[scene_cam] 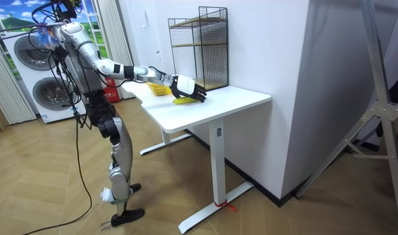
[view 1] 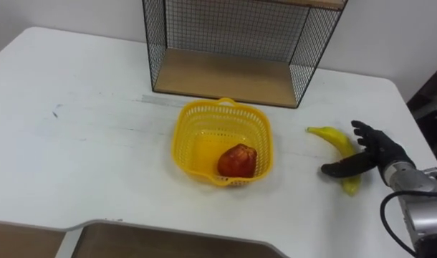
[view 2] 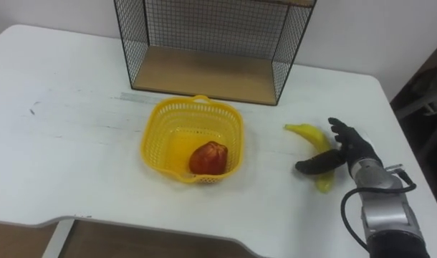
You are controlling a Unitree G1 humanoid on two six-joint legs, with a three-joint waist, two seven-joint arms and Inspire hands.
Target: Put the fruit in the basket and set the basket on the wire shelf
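The right arm reaches forward from the lower right, nearly straight. Its right robot hand (view 1: 380,153) sits low, fingers spread, thumb stretched leftward.

A wire shelf (view 2: 204,72) stood at the far edge of the white table (view 2: 75,143). Just in front of it sat a yellow basket (view 2: 151,147) with a red fruit (view 2: 208,158) against its near wall. Toward the right edge lay a banana (view 2: 308,135). The right hand (view 2: 351,150) rested over its near half, fingers spread straight and thumb laid across it.

Red fruit (view 1: 237,160) in yellow basket (view 1: 178,138), banana (view 1: 334,137) lying apart, wire shelf (view 1: 226,77) behind
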